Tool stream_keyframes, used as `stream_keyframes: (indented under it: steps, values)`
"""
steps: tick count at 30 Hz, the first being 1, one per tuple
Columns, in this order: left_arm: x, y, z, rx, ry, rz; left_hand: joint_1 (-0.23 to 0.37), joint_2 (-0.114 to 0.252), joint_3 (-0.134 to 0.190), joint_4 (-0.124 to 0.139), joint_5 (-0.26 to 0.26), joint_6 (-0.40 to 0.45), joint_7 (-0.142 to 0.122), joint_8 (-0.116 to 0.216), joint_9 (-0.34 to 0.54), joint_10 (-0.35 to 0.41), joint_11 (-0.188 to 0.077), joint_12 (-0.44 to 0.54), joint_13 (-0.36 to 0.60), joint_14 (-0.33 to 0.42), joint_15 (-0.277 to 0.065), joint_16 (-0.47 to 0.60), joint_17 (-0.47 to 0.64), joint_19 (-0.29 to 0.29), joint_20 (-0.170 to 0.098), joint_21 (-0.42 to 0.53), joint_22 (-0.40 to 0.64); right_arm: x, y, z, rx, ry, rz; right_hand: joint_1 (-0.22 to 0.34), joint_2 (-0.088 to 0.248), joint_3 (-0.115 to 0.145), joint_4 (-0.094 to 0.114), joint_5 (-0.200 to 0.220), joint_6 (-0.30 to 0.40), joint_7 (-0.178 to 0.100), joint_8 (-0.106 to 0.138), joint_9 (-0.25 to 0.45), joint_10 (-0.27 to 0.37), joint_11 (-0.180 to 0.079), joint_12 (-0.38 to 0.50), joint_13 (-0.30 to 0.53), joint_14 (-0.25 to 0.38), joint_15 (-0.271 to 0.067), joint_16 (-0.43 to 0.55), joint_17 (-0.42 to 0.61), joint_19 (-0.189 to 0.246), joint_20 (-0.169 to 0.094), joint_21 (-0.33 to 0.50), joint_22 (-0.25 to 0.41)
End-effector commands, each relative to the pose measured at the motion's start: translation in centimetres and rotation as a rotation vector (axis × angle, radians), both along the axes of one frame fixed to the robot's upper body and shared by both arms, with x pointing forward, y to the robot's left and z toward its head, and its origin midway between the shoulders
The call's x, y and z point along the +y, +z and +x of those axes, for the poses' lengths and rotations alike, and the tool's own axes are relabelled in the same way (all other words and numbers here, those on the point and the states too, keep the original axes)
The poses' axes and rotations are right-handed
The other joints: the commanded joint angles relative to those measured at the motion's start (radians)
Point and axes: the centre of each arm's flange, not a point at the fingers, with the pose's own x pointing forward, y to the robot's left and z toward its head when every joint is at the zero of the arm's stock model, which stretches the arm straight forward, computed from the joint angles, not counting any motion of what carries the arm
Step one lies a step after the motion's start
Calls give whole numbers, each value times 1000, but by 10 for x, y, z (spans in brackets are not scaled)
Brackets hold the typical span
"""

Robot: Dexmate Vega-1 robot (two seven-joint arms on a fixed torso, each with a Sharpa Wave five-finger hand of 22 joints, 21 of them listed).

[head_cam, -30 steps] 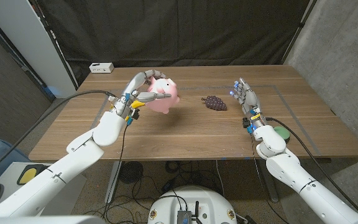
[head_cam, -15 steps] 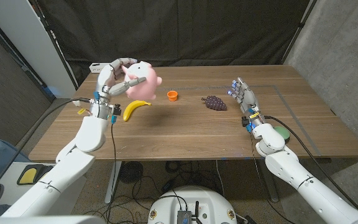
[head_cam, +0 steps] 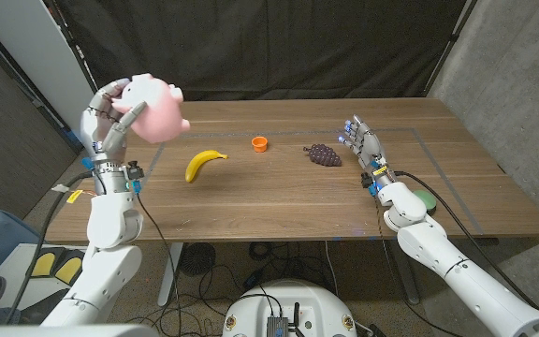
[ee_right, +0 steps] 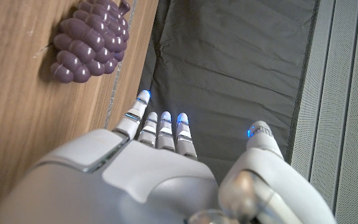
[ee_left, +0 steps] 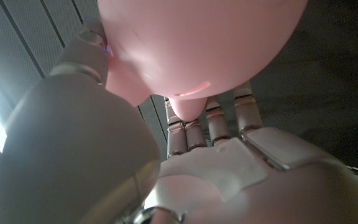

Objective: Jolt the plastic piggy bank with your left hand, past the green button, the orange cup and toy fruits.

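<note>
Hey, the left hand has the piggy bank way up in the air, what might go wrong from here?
1. The piggy bank is held high by the left hand, over the left part of the table; if the grip slips during a jolt, it would likely miss the table and fall to the floor.
2. A drop inward could land on the banana below.

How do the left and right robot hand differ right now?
The left robot hand is raised high off the table and grips the pink piggy bank; the right robot hand is low over the table and holds nothing. The left one's fingers curl around the bank, the right one's reach out straight and apart, near the purple grapes. Both are grey, on white arms.
</note>
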Motion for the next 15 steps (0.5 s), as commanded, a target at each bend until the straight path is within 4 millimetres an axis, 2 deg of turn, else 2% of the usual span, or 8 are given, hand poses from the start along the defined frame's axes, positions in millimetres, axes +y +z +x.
stream_keyframes:
  steps: [1,9,12,15]
  values:
    - [42,-71,23,-1,-109,-360,382,395,39,-7,3,10,0,1,1,47,-40,8,9,193,-206,1,1,210,-217,13,1,1,12,-1,-31,9,-23,5,4,0,-5,0,5,11,-1,4,6,5,3,3,5,-10,3,2,16,-6,-1,4]
    - [39,-84,37,2,-136,-404,376,395,35,-7,2,17,-2,0,-2,51,-40,8,16,200,-215,-1,3,204,-218,21,-1,-1,14,-5,-35,0,-24,6,4,-1,-5,0,8,16,0,4,9,10,4,2,8,-15,4,1,19,-15,-3,4]
    - [36,-78,41,-11,-152,-381,374,396,34,-6,2,16,-3,-1,-3,51,-40,7,18,202,-215,-2,4,203,-218,24,-1,-2,13,-6,-34,-5,-25,7,4,-1,-6,0,10,18,0,4,10,11,4,2,8,-16,3,1,19,-17,-4,4]
    - [28,-64,44,-16,-156,-311,372,397,34,-6,2,15,-4,-2,-4,50,-43,6,20,203,-218,-3,5,199,-219,26,-2,-3,12,-7,-32,-9,-15,7,4,-1,-6,0,10,19,0,4,11,11,4,2,8,-16,3,1,19,-16,-5,4]
